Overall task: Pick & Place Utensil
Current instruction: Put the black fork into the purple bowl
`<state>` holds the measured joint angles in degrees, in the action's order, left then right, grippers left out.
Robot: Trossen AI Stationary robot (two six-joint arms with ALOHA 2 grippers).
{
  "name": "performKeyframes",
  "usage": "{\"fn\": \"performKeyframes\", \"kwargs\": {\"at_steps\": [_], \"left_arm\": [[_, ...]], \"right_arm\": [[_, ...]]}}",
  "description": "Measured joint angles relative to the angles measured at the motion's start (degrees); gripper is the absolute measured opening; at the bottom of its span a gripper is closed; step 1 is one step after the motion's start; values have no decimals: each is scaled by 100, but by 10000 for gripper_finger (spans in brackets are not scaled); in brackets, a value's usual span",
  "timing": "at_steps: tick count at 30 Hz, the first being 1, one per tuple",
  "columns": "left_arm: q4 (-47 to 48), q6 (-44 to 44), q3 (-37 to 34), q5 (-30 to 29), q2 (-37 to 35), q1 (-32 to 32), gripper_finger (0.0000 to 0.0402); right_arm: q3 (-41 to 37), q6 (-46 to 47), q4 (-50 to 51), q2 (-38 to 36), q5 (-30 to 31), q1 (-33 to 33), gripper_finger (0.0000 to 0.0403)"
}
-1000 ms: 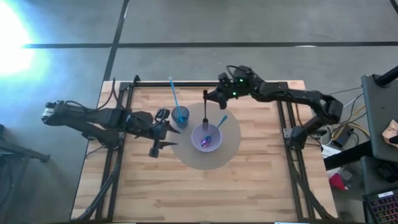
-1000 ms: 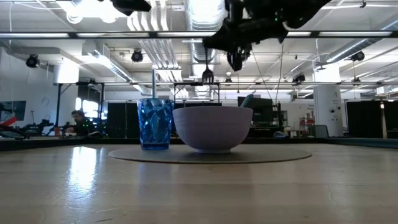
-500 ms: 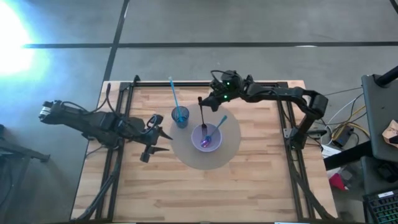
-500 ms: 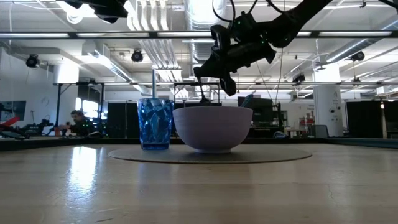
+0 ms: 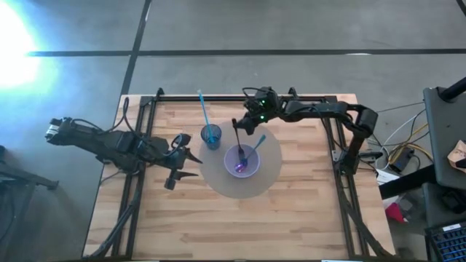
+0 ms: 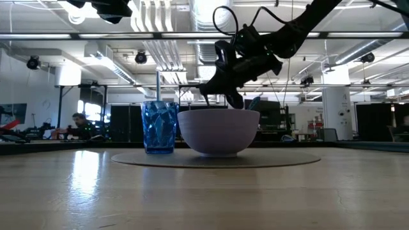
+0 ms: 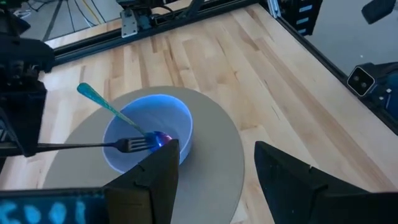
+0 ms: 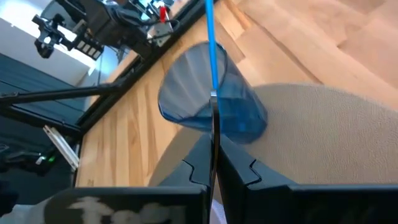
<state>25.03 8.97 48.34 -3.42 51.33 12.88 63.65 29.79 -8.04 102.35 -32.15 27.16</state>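
Note:
A pale purple bowl point(image 5: 242, 161) stands on a round grey mat point(image 5: 269, 178), with a teal spoon point(image 5: 258, 143) leaning in it. A blue cup point(image 5: 211, 136) holding a blue straw-like stick point(image 5: 203, 109) stands on the mat's far left part. My right gripper point(image 5: 245, 122) is above the bowl's far side, shut on a dark fork point(image 5: 238, 142) whose tines reach into the bowl point(image 7: 134, 145). My left gripper point(image 5: 179, 163) is open and empty, left of the mat. My right gripper pinches the fork's thin handle point(image 8: 213, 146) between its two fingers, near the handle's free end. The fingers come from the table's far right, slanting down. The fork hangs tilted below them, tines down inside the bowl; whether the tines touch the bowl I cannot tell.
The black frame rails point(image 5: 145, 116) run along the table's left, right and far sides. Bare wood point(image 5: 240, 225) lies near the front edge. In the low view a person point(image 6: 80, 124) shows in the room beyond the table.
My right gripper has gone down and toward the table's left, tipping over, and the fork has gone from hanging high above the bowl to tines inside it. My left gripper has drawn back toward the table's left and near edge, away from the cup.

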Motion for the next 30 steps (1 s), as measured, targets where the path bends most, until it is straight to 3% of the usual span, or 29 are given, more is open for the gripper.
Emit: {"fn": "performKeyframes", "kwargs": {"at_steps": [30], "left_arm": [[-15, 2, -2, -2, 7, 1, 202]], "right_arm": [[-194, -134, -1, 65, -100, -150, 8]]}}
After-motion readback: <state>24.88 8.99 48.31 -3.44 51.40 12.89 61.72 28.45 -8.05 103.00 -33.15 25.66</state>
